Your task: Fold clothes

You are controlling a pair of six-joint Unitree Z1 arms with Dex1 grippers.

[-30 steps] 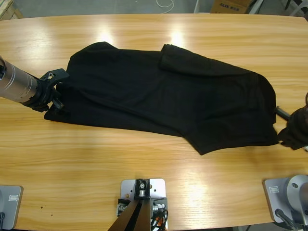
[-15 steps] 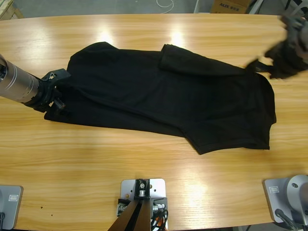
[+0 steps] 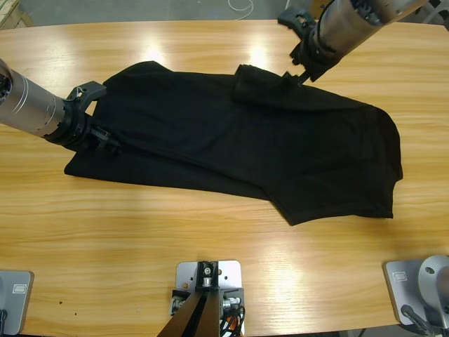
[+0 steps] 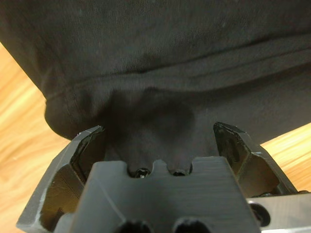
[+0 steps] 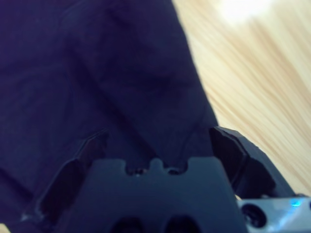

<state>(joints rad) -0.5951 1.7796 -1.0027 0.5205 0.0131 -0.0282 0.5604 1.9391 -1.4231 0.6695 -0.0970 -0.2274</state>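
One shirt, two arms, one table.

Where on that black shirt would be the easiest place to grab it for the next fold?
Probably the shirt's free corner nearest the camera, approached from the bare table beside it: the fabric there ends in a flat point with nothing lying over it.

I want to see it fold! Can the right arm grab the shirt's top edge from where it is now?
Probably yes. The right gripper sits right at the black shirt's upper edge, fabric lies below its spread jaws, and nothing stands in the way.
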